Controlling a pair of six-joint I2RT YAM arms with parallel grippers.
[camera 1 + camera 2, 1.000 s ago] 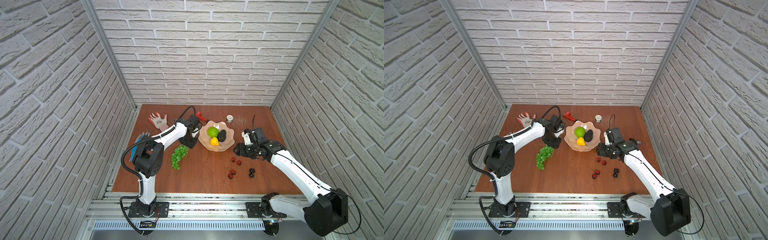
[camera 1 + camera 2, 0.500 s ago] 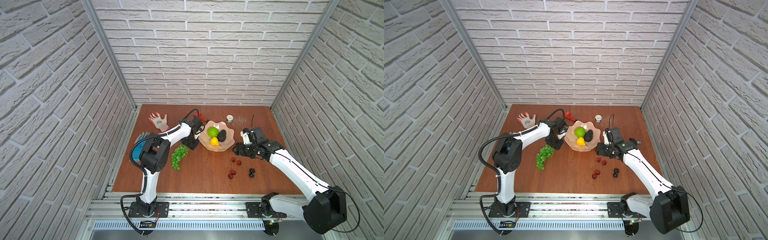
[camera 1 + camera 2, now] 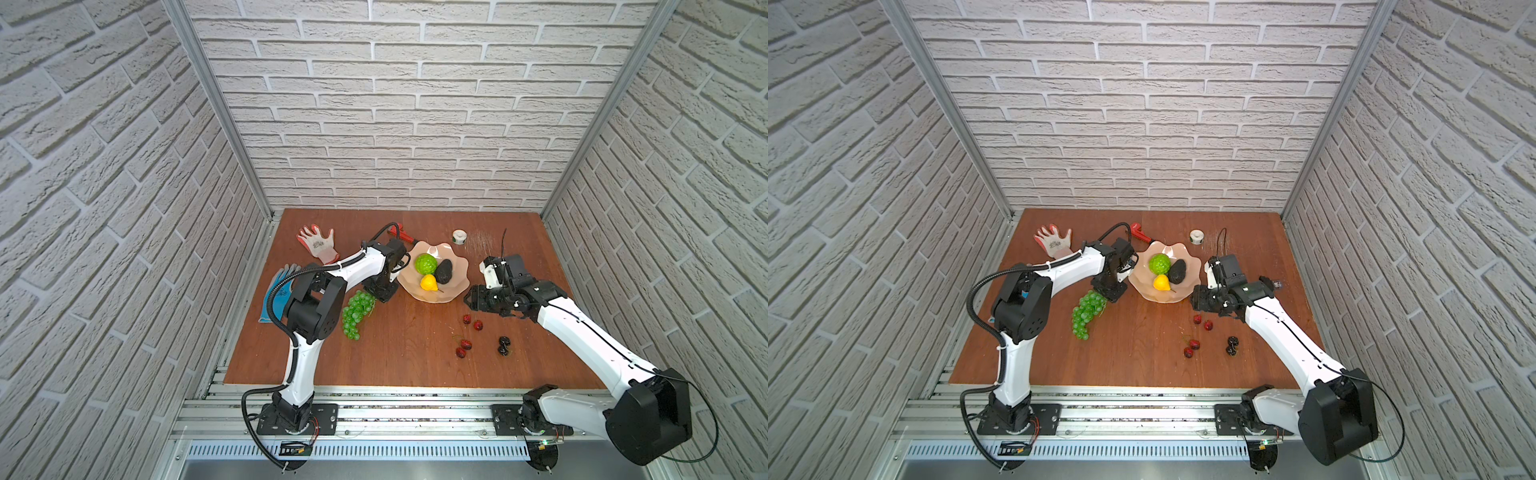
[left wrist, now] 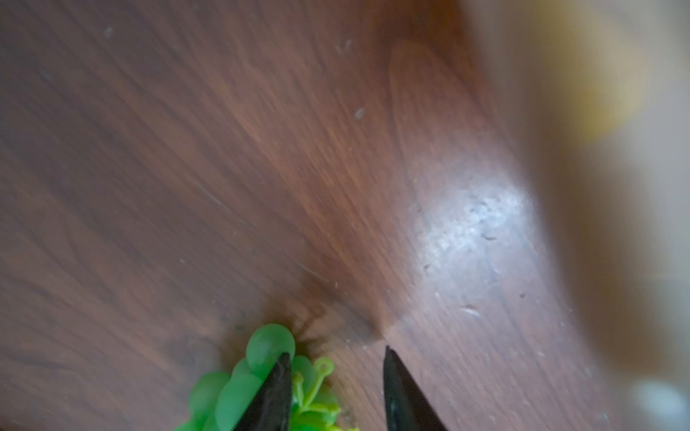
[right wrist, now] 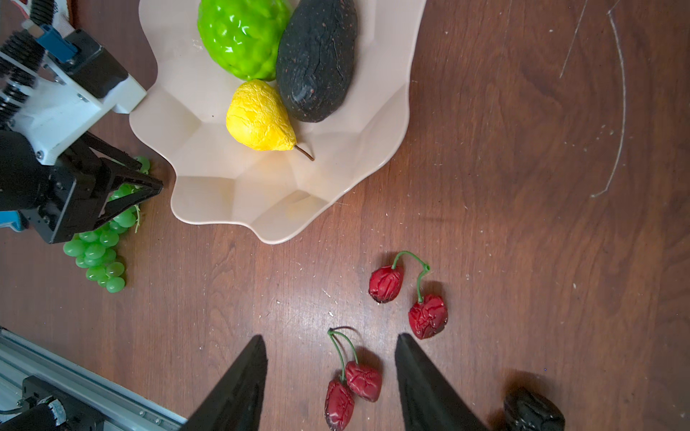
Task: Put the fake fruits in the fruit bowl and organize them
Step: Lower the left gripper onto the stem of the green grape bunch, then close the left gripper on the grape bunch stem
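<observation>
Top views, done: in both top views we count three fruits inside the fruit bowl (image 3: 459, 266): bumpy green ball (image 3: 426, 264), avocado (image 3: 444, 271) and yellow pear (image 3: 428, 283), all touching.
Top views, left: grape bunch (image 3: 355, 313) lies on the desk (image 3: 415, 374) just beside the bowl. The inner red cherry pair (image 3: 472, 322), outer red cherry pair (image 3: 463, 348) and dark cherry pair (image 3: 503, 345) sit on bare wood nearer the front. We judge the job under half done.
Left wrist, pincer: left pincer (image 4: 336, 350) is spread part-way and low over the desk. One tip touches the grapes (image 4: 231, 392), and the thin green stalk sits in the gap. We see no pinch.
Left wrist, texture: the grapes are translucent, glossy beads; the wood is scuffed. A pale blur at one edge is too soft to name.
Right wrist, pincer: right pincer (image 5: 330, 345) is spread and empty. The outer red pair (image 5: 353, 384) shows between its tips; we cannot judge its height above them.
Right wrist, bowl: pale pink, faceted walls, wavy rim, matte.
Right wrist, fruit skins: the ball is knobbly and shiny, the avocado dark, rough and cracked, and the pear wrinkled with a brown stem. The red cherries are shrivelled on thin green stems, which we judge fiddly to grip.
</observation>
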